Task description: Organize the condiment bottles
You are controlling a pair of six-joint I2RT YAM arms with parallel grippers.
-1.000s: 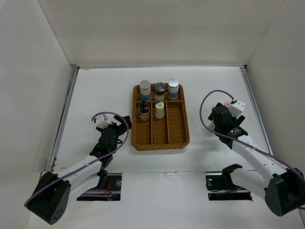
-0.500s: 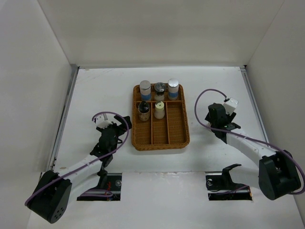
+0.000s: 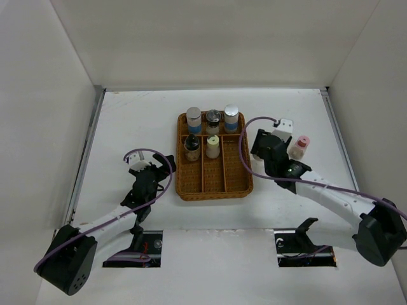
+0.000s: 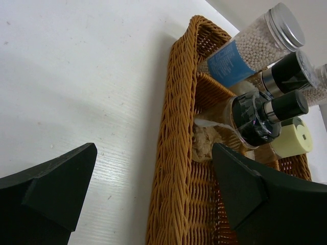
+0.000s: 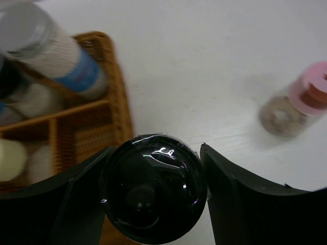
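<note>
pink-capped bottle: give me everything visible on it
The pink-capped bottle is small, with a clear body showing pale grainy contents and a round pink cap with a darker reddish centre. It stands upright on the white table, outside the wicker tray on its right, close beside the right arm. Nothing grips it: the right gripper is closed on a dark-capped bottle instead.

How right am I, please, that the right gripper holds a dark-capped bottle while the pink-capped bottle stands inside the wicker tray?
Partly: the right gripper does hold a dark-capped bottle, but the top external view shows the pink-capped bottle on the table, outside the wicker tray.
</note>
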